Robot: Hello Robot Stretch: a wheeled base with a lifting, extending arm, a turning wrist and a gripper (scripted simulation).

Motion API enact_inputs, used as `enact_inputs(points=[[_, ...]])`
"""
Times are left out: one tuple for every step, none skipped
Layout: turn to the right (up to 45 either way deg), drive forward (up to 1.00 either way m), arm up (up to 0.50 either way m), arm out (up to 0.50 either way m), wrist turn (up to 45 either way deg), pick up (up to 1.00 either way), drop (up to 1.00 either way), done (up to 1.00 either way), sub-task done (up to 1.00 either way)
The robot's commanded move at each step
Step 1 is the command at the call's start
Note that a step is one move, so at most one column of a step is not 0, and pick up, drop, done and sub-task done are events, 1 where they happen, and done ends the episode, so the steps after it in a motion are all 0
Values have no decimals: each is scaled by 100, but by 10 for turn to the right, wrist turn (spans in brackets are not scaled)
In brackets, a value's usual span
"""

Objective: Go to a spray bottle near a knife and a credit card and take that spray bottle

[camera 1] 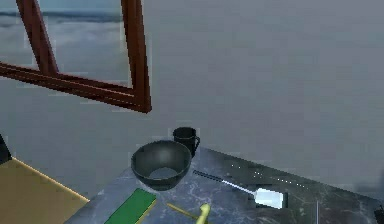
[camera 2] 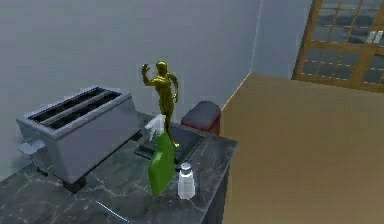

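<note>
Green spray bottle (camera 2: 160,168) upright on dark counter (camera 2: 120,192) in arm side view, just beside gold statue (camera 2: 163,95), white shaker (camera 2: 186,182) near it (toaster (camera 2: 80,130) at picture's left). Forward view: dark bowl (camera 1: 161,164), mug (camera 1: 186,140). Gripper state: cannot tell.

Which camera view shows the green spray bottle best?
The arm side view. There the green spray bottle stands upright on the dark counter, whole and near, in front of a gold statuette and beside a small white shaker. The forward view looks at another stretch of counter, with a bowl and a mug.
</note>
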Motion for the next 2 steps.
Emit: enact_inputs(points=[[0,0,50,0,0,0,0,0,0],[0,0,38,0,0,0,0,0,0]])
